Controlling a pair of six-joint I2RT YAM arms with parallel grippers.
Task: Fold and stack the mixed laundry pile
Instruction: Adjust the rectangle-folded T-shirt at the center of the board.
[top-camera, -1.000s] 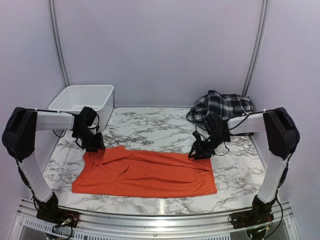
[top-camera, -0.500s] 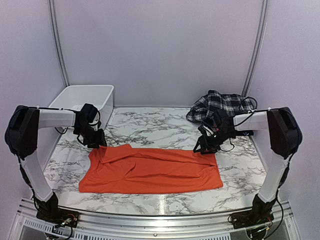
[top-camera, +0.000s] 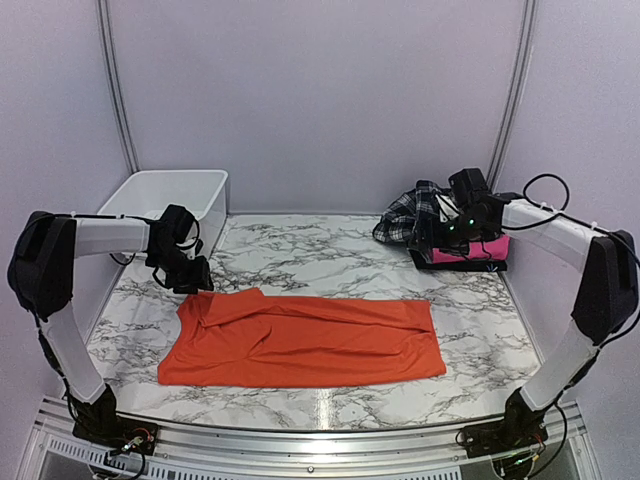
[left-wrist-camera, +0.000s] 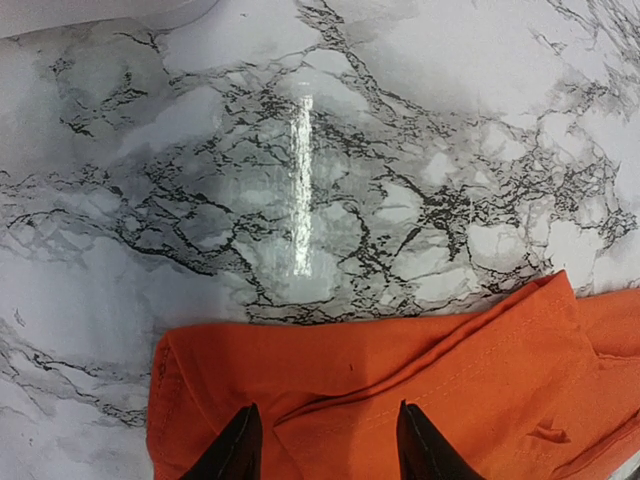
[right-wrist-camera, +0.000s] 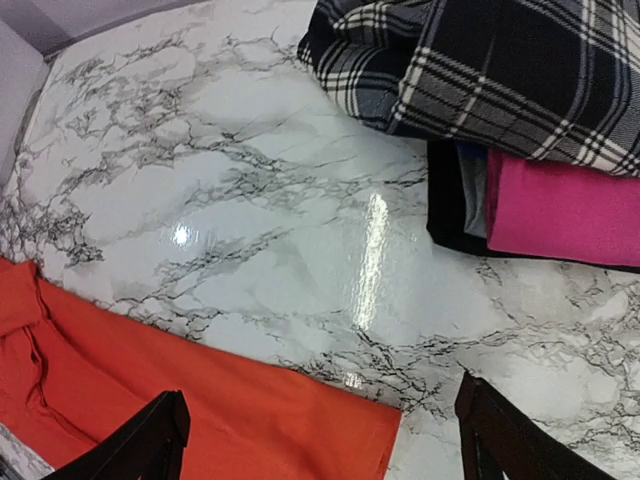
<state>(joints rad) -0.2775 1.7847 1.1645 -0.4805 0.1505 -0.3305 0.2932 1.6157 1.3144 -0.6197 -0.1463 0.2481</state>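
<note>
Orange t-shirt (top-camera: 300, 340) by the table's (top-camera: 330, 255) near edge looks soft, light; pinch its 2 far corners; left gripper (left-wrist-camera: 325, 445) half open above it; right gripper (right-wrist-camera: 325, 420) wide, empty.

The t-shirt (top-camera: 300, 338) lies spread flat across the near half of the tabletop (top-camera: 300, 255), reaching from near the left edge to right of the middle. The left gripper (top-camera: 195, 280) is at its far left corner. The bin (top-camera: 150, 192) stands behind that, at the far left corner. In the far right corner lies the plaid shirt (top-camera: 412, 215), overlapping the rear of the folded garment (top-camera: 475, 250) just in front of it by the right edge, with the right gripper (top-camera: 440, 235) there, well apart from the t-shirt.
</note>
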